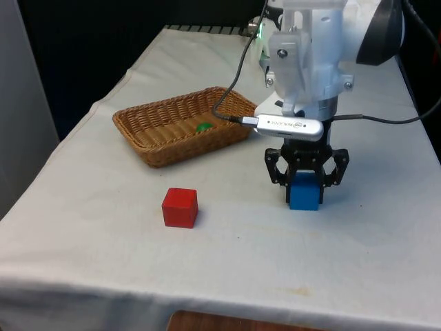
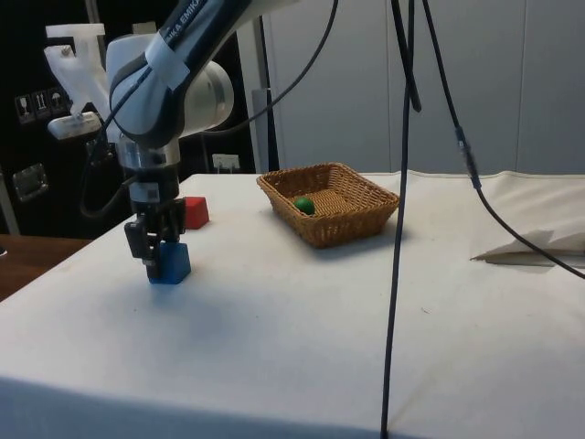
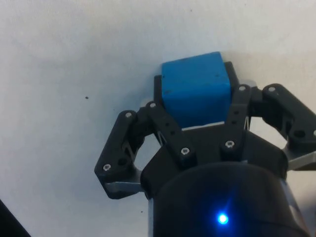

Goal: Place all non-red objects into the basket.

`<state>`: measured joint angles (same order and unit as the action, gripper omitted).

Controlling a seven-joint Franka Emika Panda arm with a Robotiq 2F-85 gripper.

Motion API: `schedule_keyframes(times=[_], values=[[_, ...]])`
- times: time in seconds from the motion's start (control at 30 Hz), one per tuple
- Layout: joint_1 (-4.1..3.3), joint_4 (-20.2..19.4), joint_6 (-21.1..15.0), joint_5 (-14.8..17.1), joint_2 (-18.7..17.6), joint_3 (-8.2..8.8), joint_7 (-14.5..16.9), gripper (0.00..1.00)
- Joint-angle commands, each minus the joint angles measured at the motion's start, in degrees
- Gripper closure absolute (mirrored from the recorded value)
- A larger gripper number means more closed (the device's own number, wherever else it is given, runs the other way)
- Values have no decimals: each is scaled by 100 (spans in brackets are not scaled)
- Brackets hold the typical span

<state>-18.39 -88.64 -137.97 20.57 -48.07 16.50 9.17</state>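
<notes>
1. The claw [image 1: 304, 185] is black, with bent, jointed arms and small screws. It is down low at the table [image 1: 103, 234], and its two fingers are closed in on the blue block [image 1: 304, 192], one on each side. In the wrist view the fingers [image 3: 168, 129] press against the block's [image 3: 196, 89] sides.
2. The blue block is a smooth cube with flat faces and sharp corners. In the side view it [image 2: 171, 262] sits on the cloth, or just about, under the claw [image 2: 159, 240].
3. The red block [image 1: 180, 207] is the same kind of cube. It sits on the cloth by itself, toward the front view's left of the blue block and well apart from it.
4. The basket [image 1: 148, 143] is woven, brown and bumpy, with low sloping walls and rounded corners. It is open on top.
5. A small round green ball [image 1: 204, 127] lies inside the basket, on the bottom.
6. The basket is farther back than both blocks. There is bare cloth between the blue block and the basket.
7. The cloth is white and soft, with a few faint marks. It hangs over the table's near edge.
8. Both blocks sit well in from the table's edges, with lots of open cloth around them.
9. Black cables [image 2: 402, 183] hang down in the side view.
</notes>
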Motion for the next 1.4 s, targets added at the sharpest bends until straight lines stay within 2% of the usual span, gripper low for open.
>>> schedule_keyframes(times=[0.0, 0.1, 0.2, 0.23, 0.27, 0.33, 0.5, 0.53, 0.63, 0.77, 0.8, 0.83, 1.1, 1.13, 1.17, 1.37], values=[[0, 0, 0, 0, 0, 0, 0, 97], [-11, -11, -11, 6, 11, 0, -17, 97], [-23, -155, 63, -23, 223, 52, 17, 97], [0, -34, 40, 0, 86, 29, 11, 97], [-29, -195, 80, -29, 275, 69, 29, 97], [-40, -344, 103, -40, 441, 97, 57, 97], [-29, -636, 103, -120, 739, 115, 86, 97], [-6, -630, 109, -92, 728, 80, 92, 97], [-34, -854, 103, -189, 951, 155, 109, 97], [-34, -1049, 97, -281, 1140, 201, 115, 97], [-6, -963, 109, -229, 1054, 155, 120, 97], [-34, -1146, 97, -327, 1226, 218, 115, 97], [-29, -1530, 92, -498, 1593, 327, 155, 97], [-11, -1467, 109, -453, 1536, 292, 155, 97], [-29, -1616, 92, -539, 1679, 355, 166, 97], [-29, -1885, 97, -670, 1942, 487, 229, 97]])
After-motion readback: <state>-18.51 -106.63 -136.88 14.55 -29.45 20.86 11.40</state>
